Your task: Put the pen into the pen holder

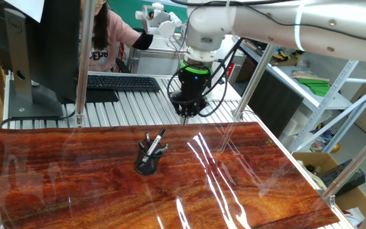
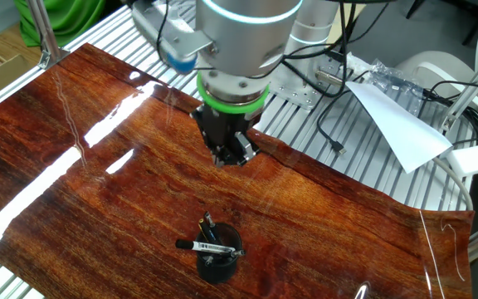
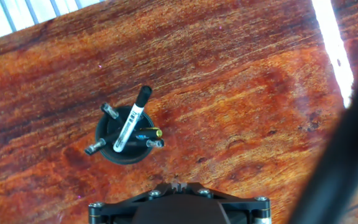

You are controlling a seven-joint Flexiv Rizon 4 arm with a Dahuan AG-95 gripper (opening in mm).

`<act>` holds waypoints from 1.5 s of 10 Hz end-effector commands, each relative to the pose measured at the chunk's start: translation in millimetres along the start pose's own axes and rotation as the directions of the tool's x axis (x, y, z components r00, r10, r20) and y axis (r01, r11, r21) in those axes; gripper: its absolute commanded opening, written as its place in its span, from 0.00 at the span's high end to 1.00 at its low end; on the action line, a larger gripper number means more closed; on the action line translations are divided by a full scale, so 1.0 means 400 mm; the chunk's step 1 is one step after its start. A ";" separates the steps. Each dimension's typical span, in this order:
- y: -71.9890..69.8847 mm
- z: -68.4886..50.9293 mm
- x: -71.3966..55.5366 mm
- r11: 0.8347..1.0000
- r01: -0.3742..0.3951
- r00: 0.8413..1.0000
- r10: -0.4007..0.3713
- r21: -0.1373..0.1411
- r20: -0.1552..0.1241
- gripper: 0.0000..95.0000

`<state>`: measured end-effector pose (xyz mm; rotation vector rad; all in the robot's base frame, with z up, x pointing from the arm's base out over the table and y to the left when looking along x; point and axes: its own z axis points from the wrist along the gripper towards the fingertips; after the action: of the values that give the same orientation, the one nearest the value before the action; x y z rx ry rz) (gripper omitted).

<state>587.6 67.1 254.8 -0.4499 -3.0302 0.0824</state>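
The pen (image 3: 131, 121), with a black cap and a silvery-white barrel, stands tilted inside the black mesh pen holder (image 3: 104, 148) among several shorter dark pens. It sticks out well above the rim in one fixed view (image 1: 156, 141) and leans left in the other fixed view (image 2: 196, 246). The holder (image 1: 147, 164) (image 2: 220, 266) stands upright on the wood tabletop. My gripper (image 1: 185, 117) (image 2: 225, 160) (image 3: 178, 183) hangs above the table, apart from the holder. Its fingertips are closed together and hold nothing.
The reddish wood tabletop (image 1: 234, 184) has strong glare streaks. Behind it are a metal slatted surface with a keyboard (image 1: 122, 82), a monitor (image 1: 37, 44), a person and metal frame posts (image 1: 81, 63). Cables and white paper (image 2: 397, 116) lie at the far side.
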 end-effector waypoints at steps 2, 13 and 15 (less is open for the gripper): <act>0.008 0.008 -0.009 0.999 -0.036 0.999 0.036 -0.016 -0.029 1.00; 0.015 0.054 -0.106 0.997 -0.074 0.997 0.074 -0.024 -0.005 1.00; 0.016 0.034 -0.068 0.998 -0.062 0.998 0.062 -0.028 -0.004 1.00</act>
<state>613.7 64.4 238.8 -0.5464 -3.0200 0.0420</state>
